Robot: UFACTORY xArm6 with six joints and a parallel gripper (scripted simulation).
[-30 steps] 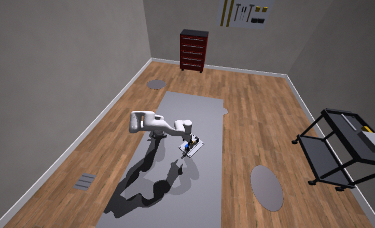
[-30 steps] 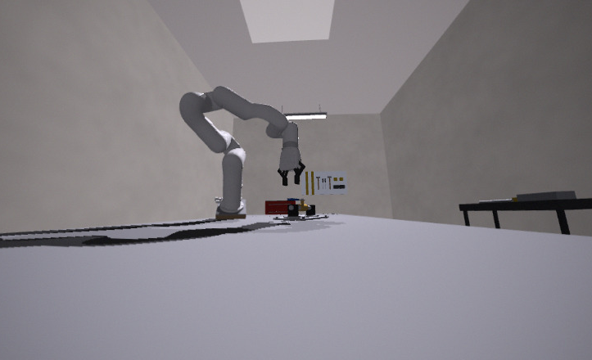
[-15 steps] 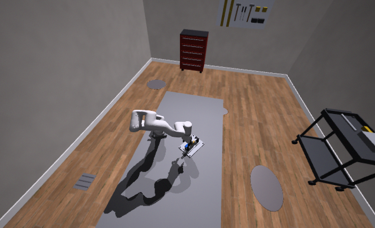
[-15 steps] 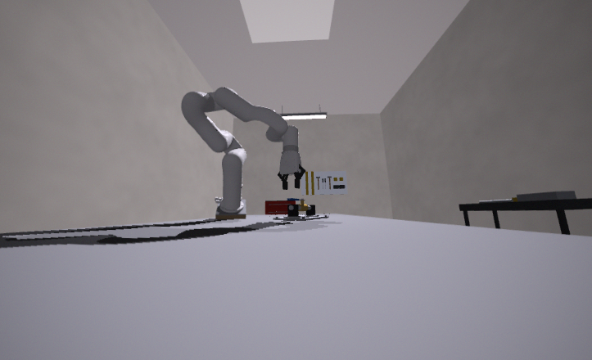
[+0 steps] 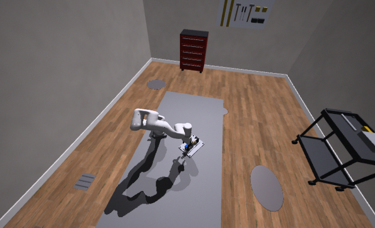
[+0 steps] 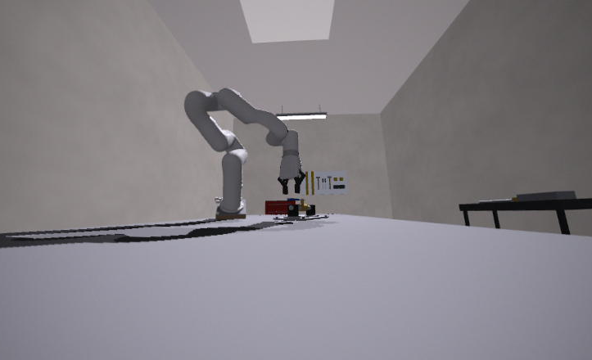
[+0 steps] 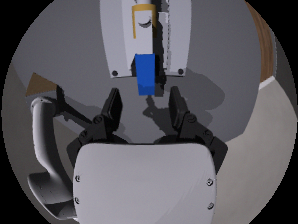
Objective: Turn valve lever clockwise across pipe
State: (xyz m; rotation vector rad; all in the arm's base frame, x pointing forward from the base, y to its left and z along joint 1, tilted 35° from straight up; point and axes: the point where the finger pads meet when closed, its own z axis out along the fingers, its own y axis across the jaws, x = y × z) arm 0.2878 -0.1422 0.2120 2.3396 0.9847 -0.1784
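The valve sits on a light grey base plate [image 7: 147, 30] on the table; the plate also shows in the top view [image 5: 191, 145]. In the wrist view a pale pipe with a brass body [image 7: 144, 18] runs along the plate. The blue lever [image 7: 145, 78] lies along the pipe and reaches past the plate's near edge. My gripper [image 7: 144, 95] hangs above the lever's end, fingers apart and empty. In the exterior view the gripper [image 6: 290, 184] hovers clearly above the valve [image 6: 298, 207], apart from it.
A red drawer cabinet [image 5: 193, 50] stands at the far wall. A black cart [image 5: 350, 144] stands at the right. The arm's base [image 5: 157, 133] stands on the table left of the valve.
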